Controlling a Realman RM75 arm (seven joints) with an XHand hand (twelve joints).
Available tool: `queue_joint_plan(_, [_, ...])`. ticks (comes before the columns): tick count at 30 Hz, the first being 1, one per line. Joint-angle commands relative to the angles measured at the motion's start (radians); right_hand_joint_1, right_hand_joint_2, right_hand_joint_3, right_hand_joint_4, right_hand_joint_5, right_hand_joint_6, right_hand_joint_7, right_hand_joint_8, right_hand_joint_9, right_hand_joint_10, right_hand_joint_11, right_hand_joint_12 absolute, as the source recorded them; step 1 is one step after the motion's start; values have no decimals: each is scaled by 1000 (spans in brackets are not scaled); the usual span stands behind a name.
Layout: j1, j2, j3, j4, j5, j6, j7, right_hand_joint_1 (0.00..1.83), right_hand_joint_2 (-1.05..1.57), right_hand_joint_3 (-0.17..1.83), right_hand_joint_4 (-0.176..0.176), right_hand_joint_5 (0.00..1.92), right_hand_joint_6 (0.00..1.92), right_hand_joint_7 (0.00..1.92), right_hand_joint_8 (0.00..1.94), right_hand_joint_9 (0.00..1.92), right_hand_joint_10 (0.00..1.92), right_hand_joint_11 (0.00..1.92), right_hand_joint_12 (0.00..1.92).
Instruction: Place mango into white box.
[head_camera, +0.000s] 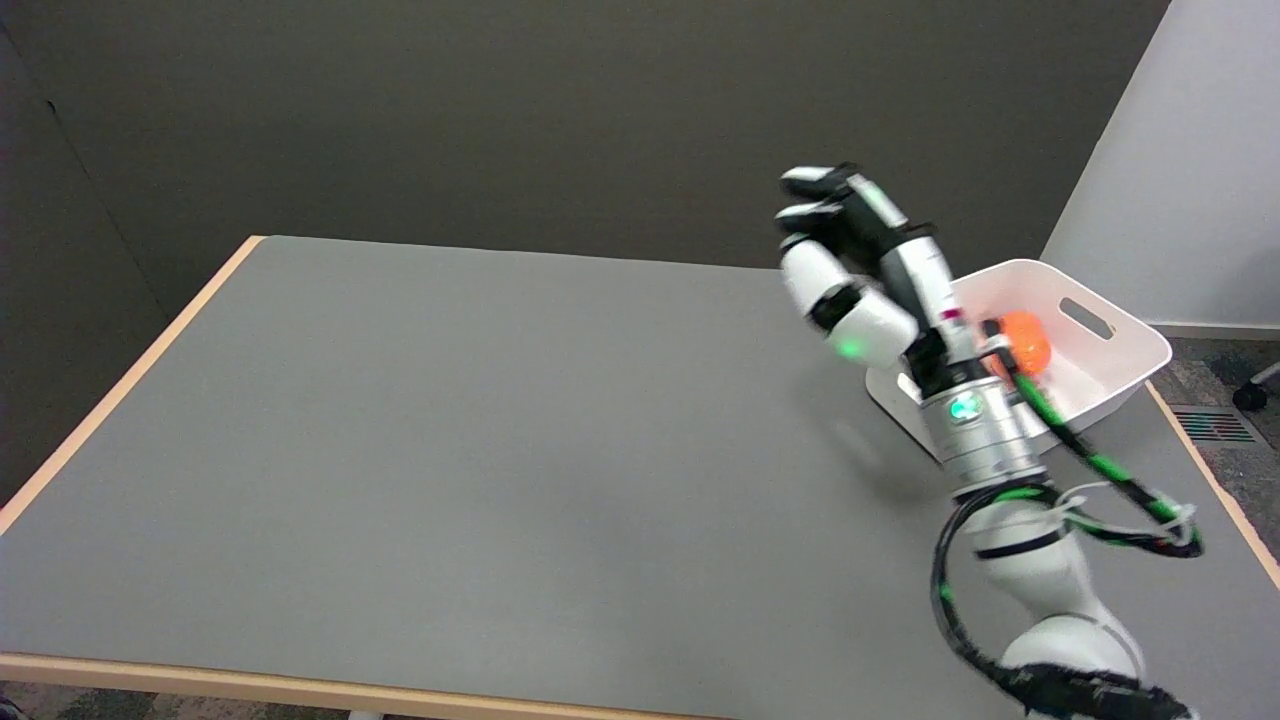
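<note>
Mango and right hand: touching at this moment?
Apart. Head view shows the mango lying inside the white box, while the right hand is raised left of it, holding nothing.

The table (480, 450) fills most of the head view, its far edge running along the wall and its near edge along the bottom of the picture. The white box (1110, 385) sits on the table at its right edge, close to the far right corner. The mango (1028, 340) lies inside the box, toward its left half. The right arm (1050, 580) comes in over the near right corner and rises toward the box. The right hand (860, 270) is in the air above the table, just left of the box's left end and in front of it in the picture, hiding part of that end.
</note>
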Motion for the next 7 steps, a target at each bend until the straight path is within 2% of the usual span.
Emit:
queue_joint_plan(1, [141,61,-456,67,49,-42,74,444,708,1005,161,344,727,528,668,530,967,367,1386])
queue_joint_plan(7, [157,39,-457,66,58,-76,73,473,723,956,165,361,783,535,667,510,987,334,1397])
